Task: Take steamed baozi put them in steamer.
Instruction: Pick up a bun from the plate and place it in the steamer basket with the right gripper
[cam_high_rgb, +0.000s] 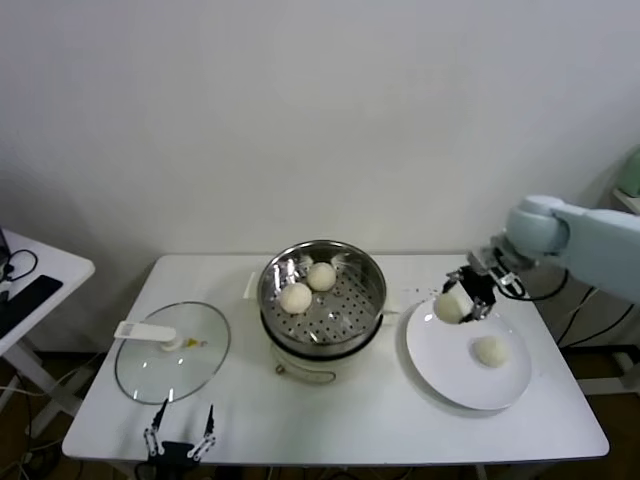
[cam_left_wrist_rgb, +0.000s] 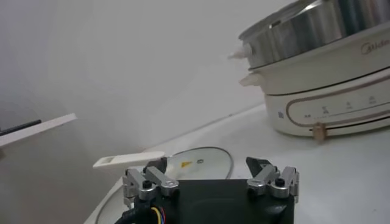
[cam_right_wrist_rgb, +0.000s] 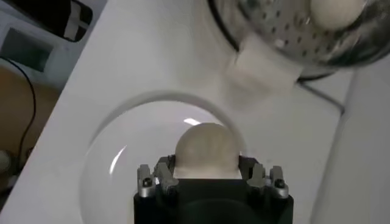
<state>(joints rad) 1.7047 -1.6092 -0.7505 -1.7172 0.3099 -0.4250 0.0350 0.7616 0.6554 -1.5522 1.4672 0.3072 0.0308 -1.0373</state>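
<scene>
The steamer (cam_high_rgb: 370, 275) is a shiny perforated basket on a cream pot base at the table's middle. Two baozi (cam_high_rgb: 295, 297) (cam_high_rgb: 321, 276) lie in it. My right gripper (cam_high_rgb: 452, 303) is shut on a third baozi (cam_high_rgb: 449, 307) and holds it above the left rim of the white plate (cam_high_rgb: 440, 370). In the right wrist view this baozi (cam_right_wrist_rgb: 206, 150) sits between the jaws, with the steamer (cam_right_wrist_rgb: 286, 36) farther off. A fourth baozi (cam_high_rgb: 490, 350) lies on the plate. My left gripper (cam_high_rgb: 180, 438) is open and empty at the table's front left edge.
A round glass lid (cam_high_rgb: 150, 365) with a white handle lies on the table left of the steamer; it also shows in the left wrist view (cam_left_wrist_rgb: 201, 163). A side table (cam_high_rgb: 35, 280) with a dark device stands at far left.
</scene>
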